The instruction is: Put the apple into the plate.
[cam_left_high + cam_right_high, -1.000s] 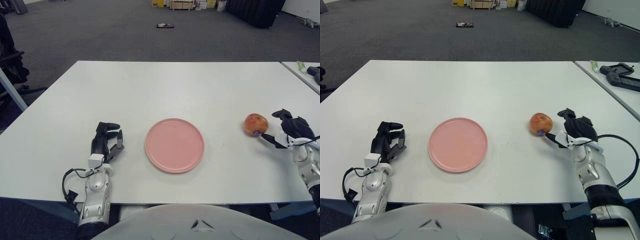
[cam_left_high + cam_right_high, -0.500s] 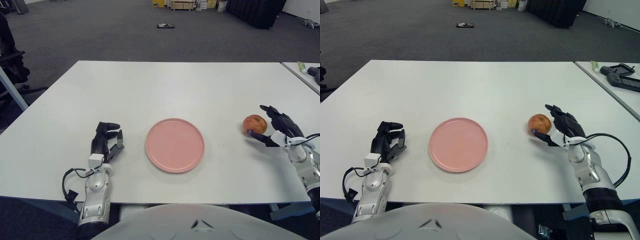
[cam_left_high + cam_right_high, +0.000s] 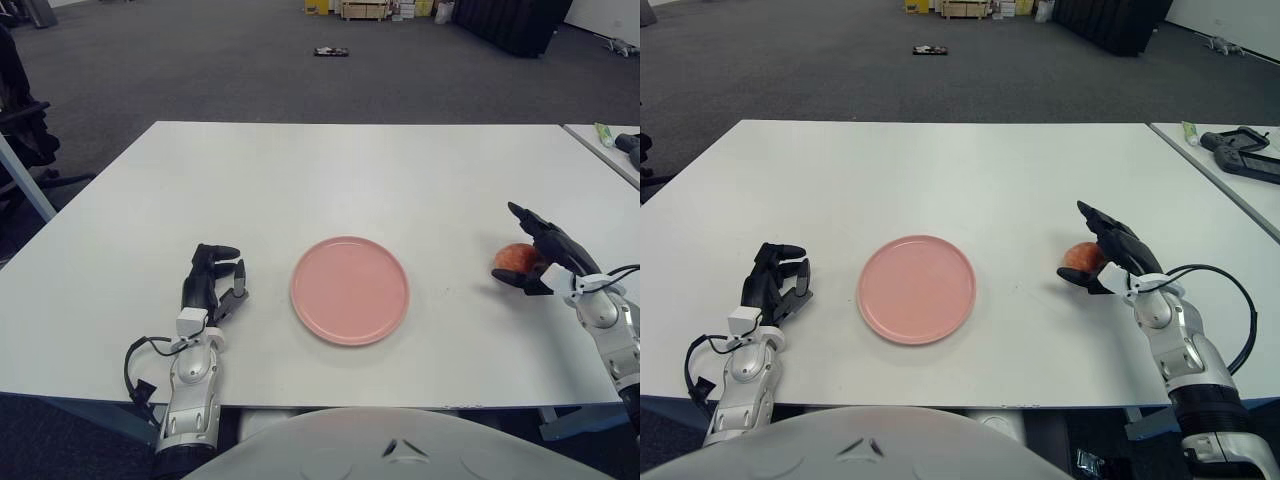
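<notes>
Sitting on the white worktop (image 3: 970, 170) at the right of the frame, the apple (image 3: 1081, 257) is partly covered by the right robot hand (image 3: 1106, 255), whose dark fingers (image 3: 1102, 226) arch over its top and far side while a lower finger reaches under its near edge. The fingers are spread wide open around the fruit, not closed on it. The apple is reddish with a paler patch, and only its left part shows past the fingers. The wrist and white forearm run down toward the lower right corner, with a black cable (image 3: 1240, 300) looping beside them.

The pink plate (image 3: 916, 289) lies at the centre of the frame, well apart from the apple and to its left, with nothing on it.

The left robot hand (image 3: 212, 283) shows at the lower left, to the left of the plate, its fingers curled loosely and holding nothing.

At the far right edge, a second table (image 3: 1230, 160) carries a dark device (image 3: 1246, 150). Grey carpet floor (image 3: 840, 70) fills the top of the frame.
</notes>
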